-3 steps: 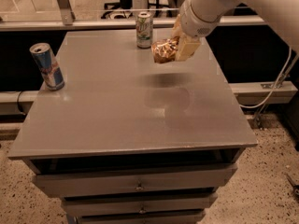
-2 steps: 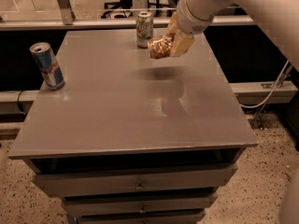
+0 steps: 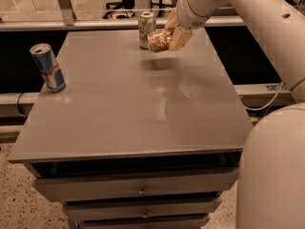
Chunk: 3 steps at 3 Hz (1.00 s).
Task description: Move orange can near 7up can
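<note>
The crushed orange can point(image 3: 157, 41) is held in my gripper point(image 3: 167, 36), a little above the table, at the back of the table top. The gripper is shut on it, with pale fingers point(image 3: 179, 37) on its right side. The 7up can point(image 3: 146, 28) stands upright at the table's back edge, just left of and behind the orange can, nearly touching it in this view. My arm point(image 3: 228, 4) reaches in from the upper right.
A slim blue-and-silver can point(image 3: 47, 67) stands upright near the left edge of the grey table point(image 3: 133, 109). Drawers point(image 3: 138, 190) sit under the table top. A rail and dark gap run behind the table. Part of my arm point(image 3: 274, 171) fills the lower right.
My gripper has carried the orange can left and toward the back, from right of the 7up can to right beside it.
</note>
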Tool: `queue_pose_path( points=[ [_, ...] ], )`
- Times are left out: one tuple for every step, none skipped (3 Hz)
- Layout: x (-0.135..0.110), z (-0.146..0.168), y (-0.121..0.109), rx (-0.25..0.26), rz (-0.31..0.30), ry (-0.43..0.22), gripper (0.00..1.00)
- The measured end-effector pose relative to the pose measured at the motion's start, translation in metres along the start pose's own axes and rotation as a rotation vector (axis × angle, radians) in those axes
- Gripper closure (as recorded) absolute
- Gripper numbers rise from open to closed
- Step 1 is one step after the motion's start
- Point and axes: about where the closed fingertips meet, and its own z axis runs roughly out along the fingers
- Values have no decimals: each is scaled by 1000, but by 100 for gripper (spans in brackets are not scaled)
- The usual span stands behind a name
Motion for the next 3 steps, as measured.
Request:
queue_pose_path(
  points=[
    [3, 20, -14, 5, -6, -18, 100],
    [4, 35, -21, -1, -7, -28, 100],
    [9, 50, -23, -17, 9, -28, 82]
  ],
)
